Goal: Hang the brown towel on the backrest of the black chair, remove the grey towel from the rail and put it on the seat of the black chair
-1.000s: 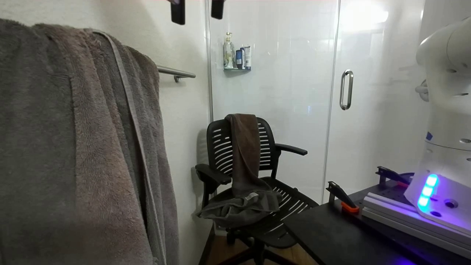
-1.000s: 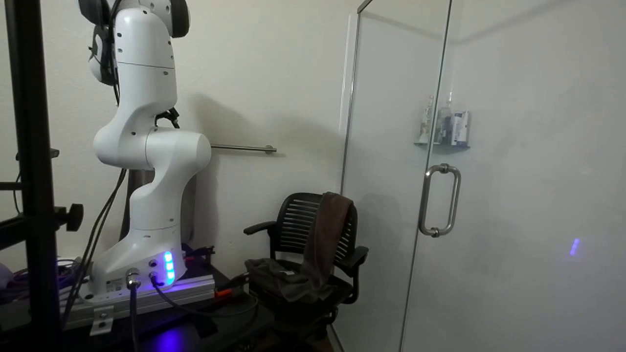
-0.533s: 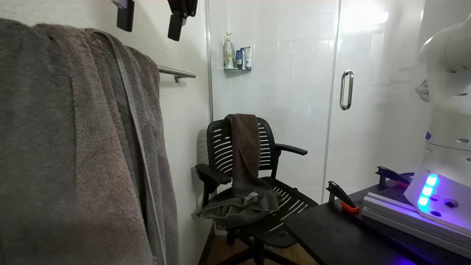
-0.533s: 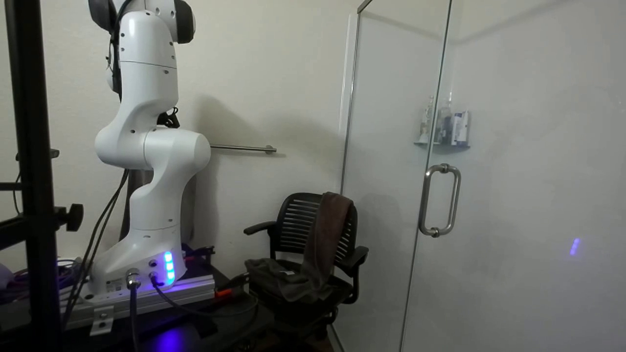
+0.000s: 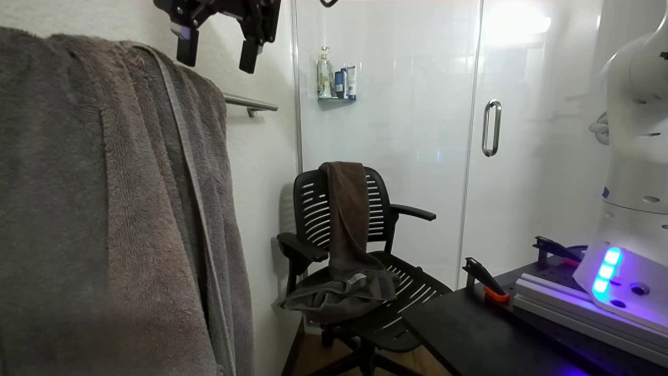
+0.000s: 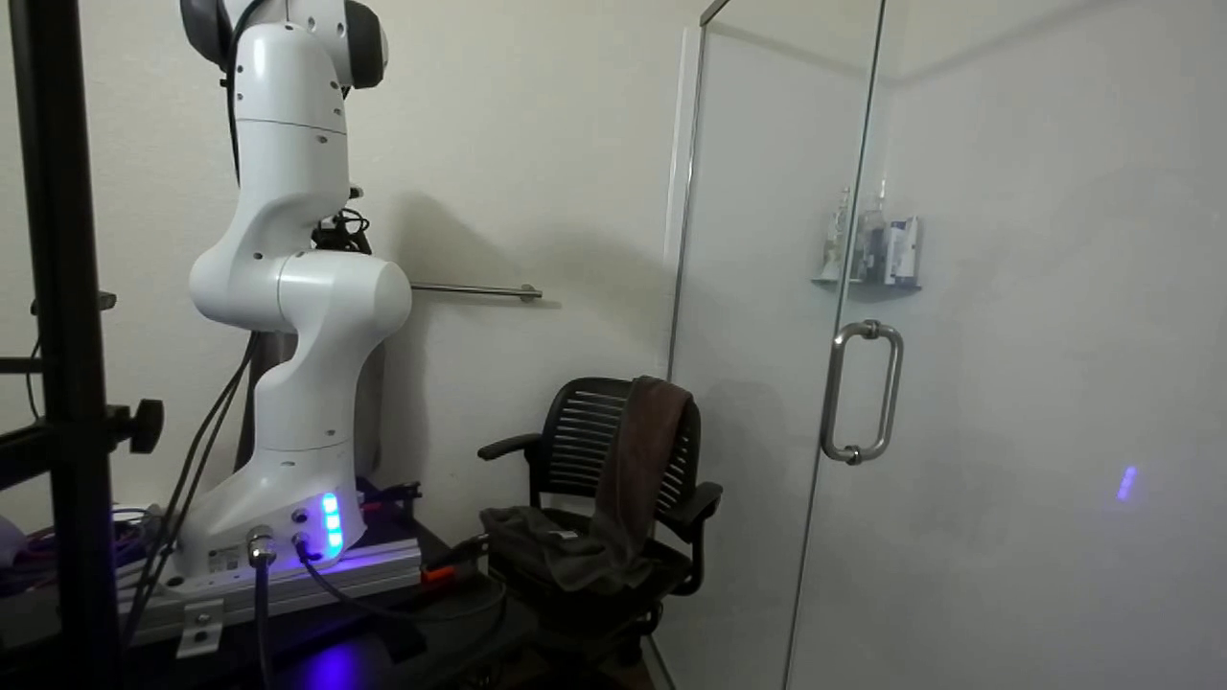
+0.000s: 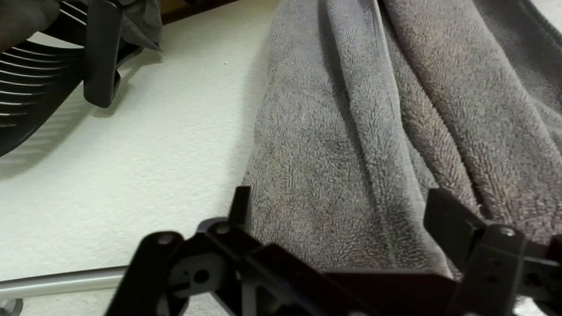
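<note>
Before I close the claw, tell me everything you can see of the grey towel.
The grey towel is large and taupe-grey, like plush terry, with a flat hem. It hangs over the rail in lengthwise folds, its lower end out of sight. The open claw hovers by its top; whether they touch is unclear.

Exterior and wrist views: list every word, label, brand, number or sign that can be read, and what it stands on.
No text is legible.
Pump bottle, blue container and white tube on the shelf: any print too small or blurred.
White tag on the rumpled cloth on the seat: too small.
Label on the robot base: too small.
</note>
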`<state>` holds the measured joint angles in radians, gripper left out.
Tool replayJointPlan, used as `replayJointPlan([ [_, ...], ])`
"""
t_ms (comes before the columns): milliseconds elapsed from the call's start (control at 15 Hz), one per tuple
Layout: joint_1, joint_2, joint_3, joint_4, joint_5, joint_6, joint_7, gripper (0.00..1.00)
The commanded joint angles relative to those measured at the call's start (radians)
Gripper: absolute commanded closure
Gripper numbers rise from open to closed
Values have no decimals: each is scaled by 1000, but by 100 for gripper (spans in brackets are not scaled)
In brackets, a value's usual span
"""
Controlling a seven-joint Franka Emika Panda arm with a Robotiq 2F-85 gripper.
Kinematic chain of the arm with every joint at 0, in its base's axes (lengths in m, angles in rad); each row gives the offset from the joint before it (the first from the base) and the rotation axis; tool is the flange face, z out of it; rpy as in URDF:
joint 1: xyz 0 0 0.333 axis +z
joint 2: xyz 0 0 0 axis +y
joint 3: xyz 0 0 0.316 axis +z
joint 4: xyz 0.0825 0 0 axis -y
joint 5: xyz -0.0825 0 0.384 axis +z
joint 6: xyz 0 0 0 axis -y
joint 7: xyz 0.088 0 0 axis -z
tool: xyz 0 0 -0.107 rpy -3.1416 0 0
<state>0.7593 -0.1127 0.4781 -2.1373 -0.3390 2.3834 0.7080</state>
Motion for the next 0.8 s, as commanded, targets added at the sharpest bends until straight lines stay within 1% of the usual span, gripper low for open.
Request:
replayJointPlan([
  [0, -58, 69, 4, 12, 14, 139, -91, 0],
  [133, -68, 111, 7, 11, 74, 258, -158, 0],
  [200, -67, 133, 8, 6, 126, 309, -206, 0],
  [267, -63, 151, 10, 8, 180, 333, -257, 0],
  [467, -61, 157, 14, 13, 265, 289, -347, 0],
  [533, -62, 154, 14, 13, 269, 280, -355, 25],
  [600, -62, 146, 14, 4, 274, 287, -364, 28],
  [667, -62, 142, 15, -1, 280, 295, -373, 33],
  [733, -61, 139, 17, -4, 281, 304, -381, 42],
])
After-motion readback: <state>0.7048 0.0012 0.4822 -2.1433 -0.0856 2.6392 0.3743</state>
